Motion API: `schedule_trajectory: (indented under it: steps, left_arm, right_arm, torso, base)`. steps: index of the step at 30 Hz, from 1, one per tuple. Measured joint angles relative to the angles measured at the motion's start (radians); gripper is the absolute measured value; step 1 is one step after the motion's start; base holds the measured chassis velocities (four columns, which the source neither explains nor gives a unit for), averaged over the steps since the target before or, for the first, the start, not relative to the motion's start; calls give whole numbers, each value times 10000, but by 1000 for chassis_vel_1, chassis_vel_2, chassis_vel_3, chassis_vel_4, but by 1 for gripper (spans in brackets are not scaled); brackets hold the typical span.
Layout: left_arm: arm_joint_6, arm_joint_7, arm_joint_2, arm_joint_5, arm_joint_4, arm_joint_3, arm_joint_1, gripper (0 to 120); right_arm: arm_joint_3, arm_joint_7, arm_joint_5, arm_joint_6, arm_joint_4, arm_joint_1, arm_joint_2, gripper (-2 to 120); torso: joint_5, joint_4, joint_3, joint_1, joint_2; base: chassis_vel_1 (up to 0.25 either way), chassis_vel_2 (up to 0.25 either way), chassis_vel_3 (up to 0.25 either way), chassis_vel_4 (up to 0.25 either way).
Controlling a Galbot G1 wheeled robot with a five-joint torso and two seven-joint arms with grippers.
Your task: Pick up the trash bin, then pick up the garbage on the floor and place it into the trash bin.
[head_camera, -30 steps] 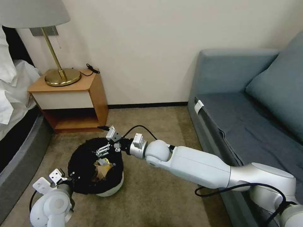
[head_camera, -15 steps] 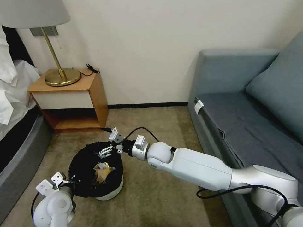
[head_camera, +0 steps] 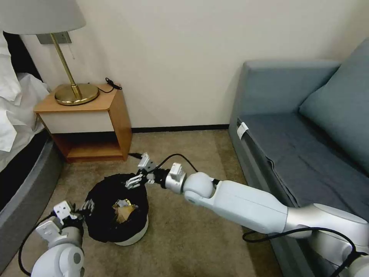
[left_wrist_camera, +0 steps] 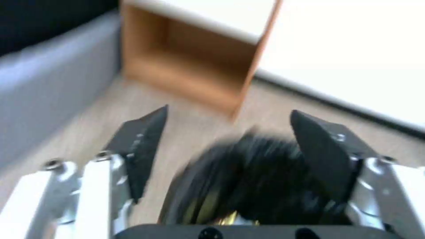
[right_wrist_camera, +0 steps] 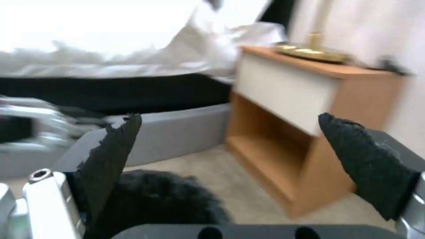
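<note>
The trash bin (head_camera: 128,232), white and lined with a black bag, stands on the carpet. Inside it lies garbage (head_camera: 123,209): crumpled tan paper and a yellowish wrapper. My right gripper (head_camera: 133,181) hovers open over the bin's far rim, holding nothing. In the right wrist view its fingers (right_wrist_camera: 111,156) are spread wide above the black bag (right_wrist_camera: 159,199). My left gripper (head_camera: 87,206) is at the bin's left rim. The left wrist view shows this gripper (left_wrist_camera: 229,112) open, with the bin (left_wrist_camera: 257,179) just ahead of and between its fingers.
A wooden nightstand (head_camera: 92,123) with a brass lamp (head_camera: 75,93) stands behind the bin. The bed (head_camera: 23,181) is on the left and a blue-grey sofa (head_camera: 307,146) on the right. Open carpet (head_camera: 184,238) lies between bin and sofa.
My right gripper has shifted slightly, staying over the bin's far rim. My left arm has swung left and up. The bin has shifted slightly.
</note>
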Motion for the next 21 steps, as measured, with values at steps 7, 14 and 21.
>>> schedule_trajectory:
  steps: [7, 14, 21]
  left_arm:
    - [-1603, 1917, 347, 492, -200, -37, 73, 100]
    - [-2059, 3175, 658, 845, -502, 178, 288, 100]
    - [-1986, 3355, 680, 1247, -956, 400, 346, 100]
  right_arm:
    - [2725, 1835, 250, -1057, 2082, -1484, -1592, 100]
    - [6461, 3713, -952, -2528, 4326, -3873, -2502, 100]
    - [9657, 4587, -1996, -3033, 6693, -7381, -1754, 100]
  torso:
    - [0, -3, 0, 0, 0]
    - [-1, -2, -1, 0, 0]
    - [-4, -4, -2, -1, 0]
  base:
    - [0, 0, 0, 0]
    - [0, 0, 0, 0]
    - [0, 0, 0, 0]
